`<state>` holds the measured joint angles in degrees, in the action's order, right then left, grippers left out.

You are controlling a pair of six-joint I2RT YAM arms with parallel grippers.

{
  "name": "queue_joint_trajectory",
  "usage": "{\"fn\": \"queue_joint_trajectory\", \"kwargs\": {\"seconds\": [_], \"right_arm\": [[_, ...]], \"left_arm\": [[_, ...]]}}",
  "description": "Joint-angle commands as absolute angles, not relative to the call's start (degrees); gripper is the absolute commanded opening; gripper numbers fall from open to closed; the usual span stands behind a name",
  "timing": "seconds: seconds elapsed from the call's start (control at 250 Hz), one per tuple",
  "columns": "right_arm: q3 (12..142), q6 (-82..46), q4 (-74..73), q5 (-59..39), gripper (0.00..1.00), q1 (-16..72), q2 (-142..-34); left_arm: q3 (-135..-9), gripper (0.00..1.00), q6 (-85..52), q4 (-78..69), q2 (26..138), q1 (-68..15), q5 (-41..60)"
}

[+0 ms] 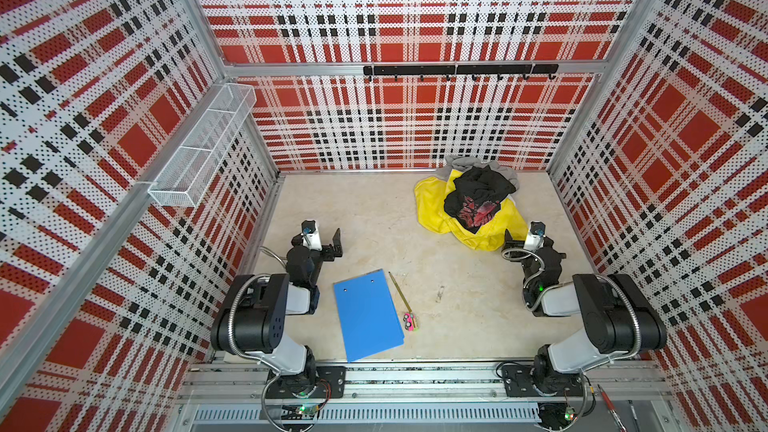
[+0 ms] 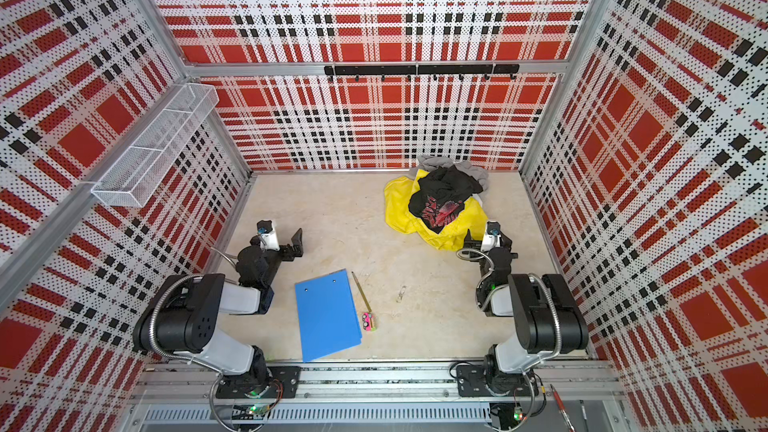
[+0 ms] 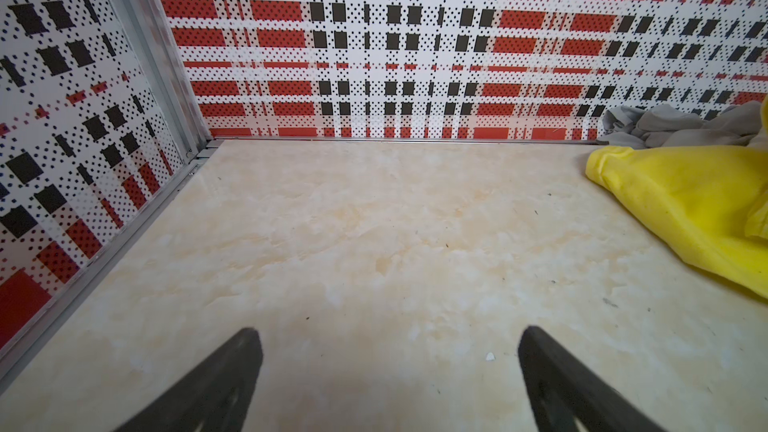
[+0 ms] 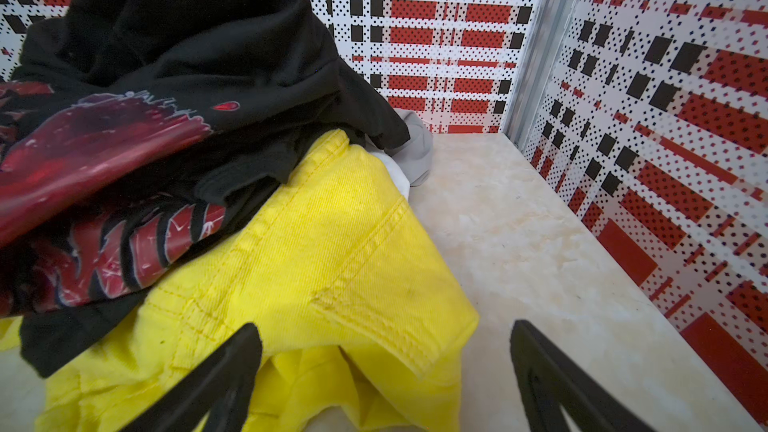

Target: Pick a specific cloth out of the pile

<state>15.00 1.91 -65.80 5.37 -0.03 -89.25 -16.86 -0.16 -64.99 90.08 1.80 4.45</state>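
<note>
Cloth (image 4: 397, 176), white sliver under pile (image 1: 478, 197), right tool (image 4: 384, 326) spread wide at its edge

The walls (image 1: 415, 14) carry a red, white and black plaid, dotted all over. The counter (image 1: 374, 222) is cream with faint tan marbling. In the pile (image 2: 436, 218): a bright yellow garment (image 1: 432, 205), a black garment (image 1: 478, 184) with a red print edged in white, a pale grey garment (image 1: 457, 162), and a sliver of white cloth (image 4: 397, 172). The folder (image 1: 368, 317) is plain blue, the pencil (image 1: 400, 292) yellow-green, the basket (image 1: 199, 151) white mesh, the rail (image 1: 457, 70) black. The left tool (image 3: 388, 338) and right tool (image 4: 386, 334) are black.
</note>
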Motion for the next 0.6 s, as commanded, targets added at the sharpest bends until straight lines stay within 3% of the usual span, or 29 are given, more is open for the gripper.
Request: {"fn": "queue_joint_trajectory", "kwargs": {"seconds": [0.0,0.592], "right_arm": [[15.7,1.5,-68.1,4.8,1.00,-0.2,-89.1],[14.8,1.5,-68.6,5.1,1.00,-0.2,-86.9]], "left_arm": [[-17.4,0.99,-0.5,-66.0,90.1,1.9,4.2],[-17.1,0.99,0.7,-64.9,88.1,1.7,6.8]]}}
